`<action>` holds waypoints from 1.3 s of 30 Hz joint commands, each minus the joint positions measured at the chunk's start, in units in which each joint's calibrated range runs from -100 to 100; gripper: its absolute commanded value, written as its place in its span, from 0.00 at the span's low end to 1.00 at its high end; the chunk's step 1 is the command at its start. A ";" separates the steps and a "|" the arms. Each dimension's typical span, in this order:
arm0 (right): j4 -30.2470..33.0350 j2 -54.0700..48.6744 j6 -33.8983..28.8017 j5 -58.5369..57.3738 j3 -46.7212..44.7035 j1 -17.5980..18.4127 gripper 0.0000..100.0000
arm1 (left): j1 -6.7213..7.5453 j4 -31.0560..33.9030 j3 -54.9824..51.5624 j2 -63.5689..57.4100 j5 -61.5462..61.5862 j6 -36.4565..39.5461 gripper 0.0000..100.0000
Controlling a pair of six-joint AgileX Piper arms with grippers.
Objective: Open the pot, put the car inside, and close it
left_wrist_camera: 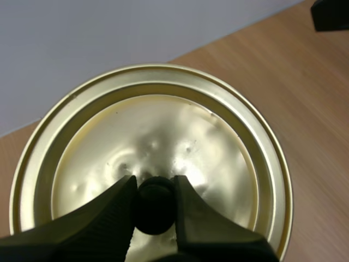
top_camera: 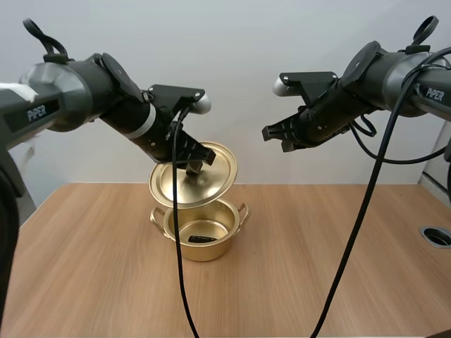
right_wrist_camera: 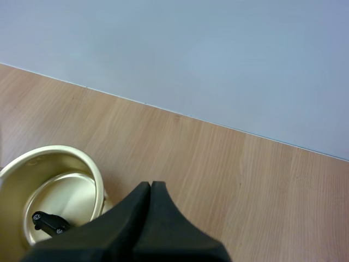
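- High view: the left jaws pinch the small black knob (top_camera: 193, 169) of the round golden metal lid (top_camera: 208, 182). They hold it tilted in the air just above the golden two-handled metal pot (top_camera: 211, 251) on the wooden bench (top_camera: 317, 260). The small black toy car (top_camera: 201, 239) lies on the pot's floor. The right jaws hang raised, well apart to the right.
- Left wrist view: the left jaws clamp the knob from both sides.
- Right wrist view: the right jaws lie pressed together, holding nothing, with the open pot beyond them. Closing likely falls to the left arm, by levelling the lid and lowering it straight down.
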State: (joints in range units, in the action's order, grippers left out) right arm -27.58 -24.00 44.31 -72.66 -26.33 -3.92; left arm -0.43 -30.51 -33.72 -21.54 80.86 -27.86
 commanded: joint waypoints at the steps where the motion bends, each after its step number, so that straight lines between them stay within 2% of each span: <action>1: -0.17 -0.05 -0.03 0.10 0.00 0.01 0.00 | 0.04 -0.44 -1.44 1.46 -1.08 -0.56 0.00; 5: -0.51 -0.05 -0.03 0.10 0.00 0.01 0.00 | 0.13 -0.57 -2.40 4.39 -2.18 -1.07 0.00; 7: -0.87 -0.05 0.18 0.10 0.00 0.01 0.00 | 0.80 -0.47 -2.56 5.48 -2.20 -1.43 0.00; 12: -1.11 -0.05 0.39 0.10 0.00 0.01 0.00 | 3.83 0.09 -2.56 8.71 -3.96 -0.20 0.00; 15: -1.11 -0.05 0.39 -0.28 0.00 0.01 0.00 | 4.96 5.08 -2.56 10.29 -7.08 2.55 0.00; 18: -1.11 -0.05 0.60 -0.17 0.00 0.01 0.00 | 5.06 8.22 -2.56 11.43 -10.17 3.93 0.00; 38: -1.11 -0.05 1.56 -0.17 0.00 0.01 0.00 | 5.06 8.58 -2.56 18.82 -16.68 3.10 0.00; 39: -0.99 -0.05 1.56 -0.17 0.00 0.01 0.00 | 5.06 8.58 -2.56 18.82 -16.68 3.10 0.04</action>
State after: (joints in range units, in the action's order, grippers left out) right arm -28.69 -24.00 45.80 -72.86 -26.33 -3.92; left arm 4.64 -21.98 -36.20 -2.70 64.13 -24.70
